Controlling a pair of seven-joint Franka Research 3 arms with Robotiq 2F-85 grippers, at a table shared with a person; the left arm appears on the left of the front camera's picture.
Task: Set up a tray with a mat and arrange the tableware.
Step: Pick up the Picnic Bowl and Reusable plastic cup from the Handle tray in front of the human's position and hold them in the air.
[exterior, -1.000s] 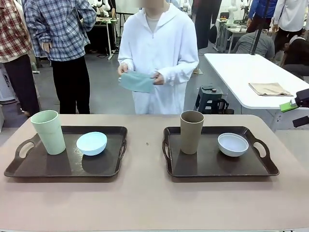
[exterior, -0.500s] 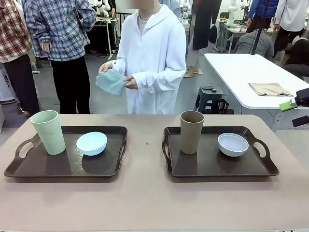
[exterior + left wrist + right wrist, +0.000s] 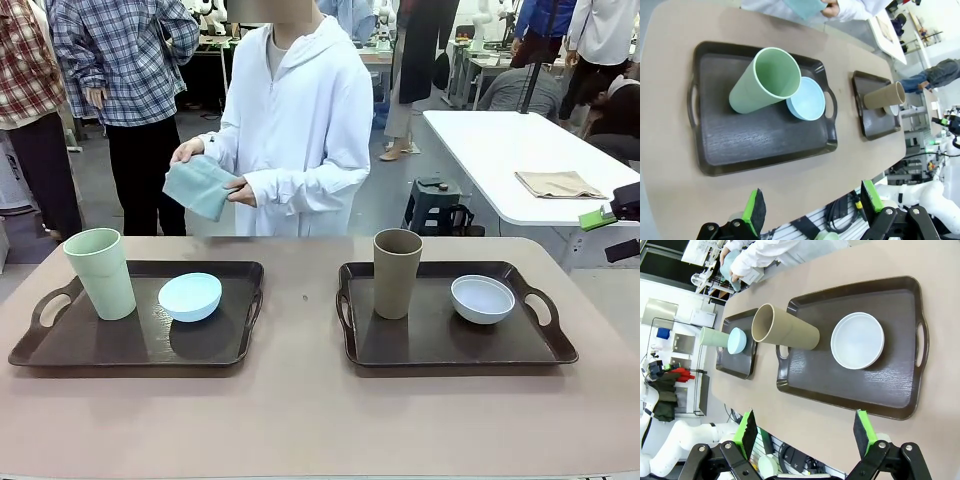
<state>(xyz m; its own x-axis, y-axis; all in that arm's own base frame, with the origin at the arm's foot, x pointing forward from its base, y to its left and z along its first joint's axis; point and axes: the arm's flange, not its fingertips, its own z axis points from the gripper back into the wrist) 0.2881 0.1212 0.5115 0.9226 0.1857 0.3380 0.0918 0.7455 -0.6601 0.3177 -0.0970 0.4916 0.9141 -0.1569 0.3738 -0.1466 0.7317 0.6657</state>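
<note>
Claws spread wide above table [image 3: 670,170]: left claw [image 3: 810,202], right claw [image 3: 804,430].

Front faces person [image 3: 300,120], wrist views share trays [image 3: 740,142]

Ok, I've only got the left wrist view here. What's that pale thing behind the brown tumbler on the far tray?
Observer: A white bowl, upright on the right tray, standing apart from the brown tumbler.
Operator: And the right pincer?
Observer: The right pincer is open and empty, on the robot's side of that tray.
Operator: Is the mat on a tray?
Observer: No. The person stands at the far side, holding the folded teal mat off the table.
</note>
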